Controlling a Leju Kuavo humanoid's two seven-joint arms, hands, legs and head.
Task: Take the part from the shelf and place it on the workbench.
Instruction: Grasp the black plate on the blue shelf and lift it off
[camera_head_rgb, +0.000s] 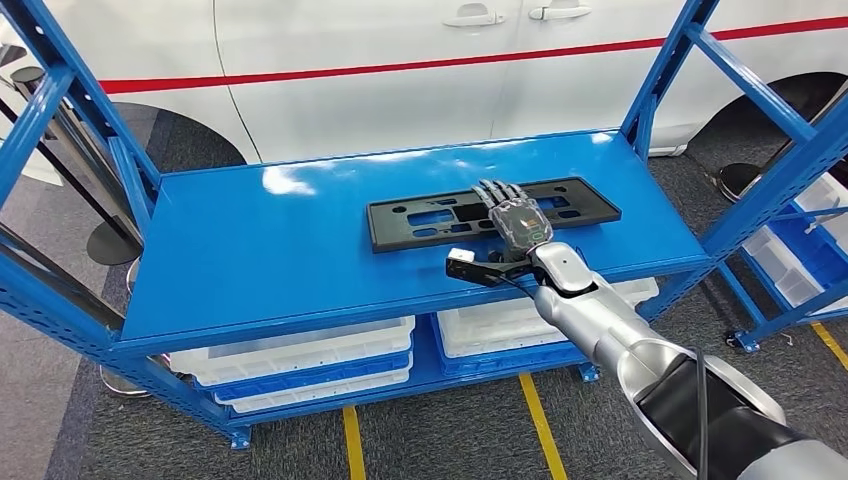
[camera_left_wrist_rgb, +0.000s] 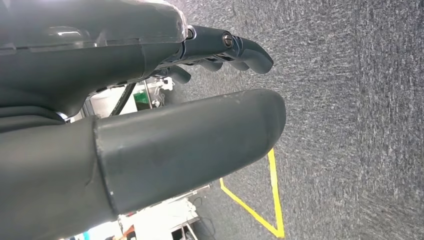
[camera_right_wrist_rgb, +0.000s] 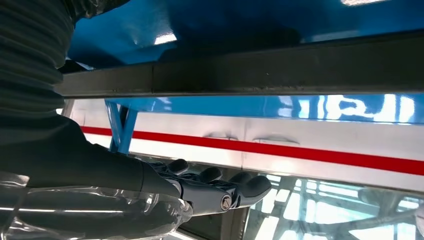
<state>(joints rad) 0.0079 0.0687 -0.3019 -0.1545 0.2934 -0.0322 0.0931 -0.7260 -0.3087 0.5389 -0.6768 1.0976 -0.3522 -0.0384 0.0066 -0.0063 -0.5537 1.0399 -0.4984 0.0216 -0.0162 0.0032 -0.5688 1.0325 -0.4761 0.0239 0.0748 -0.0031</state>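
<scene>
My right hand (camera_head_rgb: 515, 222) lies palm-down over the part (camera_head_rgb: 492, 212), a long flat black plate with cut-outs that rests on the top blue shelf (camera_head_rgb: 280, 250). The part lies across the shelf toward its far right quarter, its long edge running from 9 o'clock to 3 o'clock, and my hand covers a stretch a little right of its middle. My fingers (camera_head_rgb: 494, 190) are stretched out flat and slightly apart, reaching toward 12 o'clock across the part; they are not curled around it, and I cannot tell whether they press on it or sit just above. In the right wrist view the same fingers (camera_right_wrist_rgb: 235, 186) lie straight and side by side with nothing between them. My silver arm (camera_head_rgb: 620, 330) comes in from 5 o'clock. My left hand (camera_left_wrist_rgb: 165, 95) hangs over grey carpet (camera_left_wrist_rgb: 350, 100) with a yellow line (camera_left_wrist_rgb: 272, 200) on it, its thumb (camera_left_wrist_rgb: 190, 145) and fingers (camera_left_wrist_rgb: 235, 47) extended and apart, holding nothing. Below the top shelf, white bins (camera_head_rgb: 300, 355) sit on the lower level. Behind the rack stands a white car (camera_head_rgb: 400, 60) with a red stripe (camera_head_rgb: 400, 68).
</scene>
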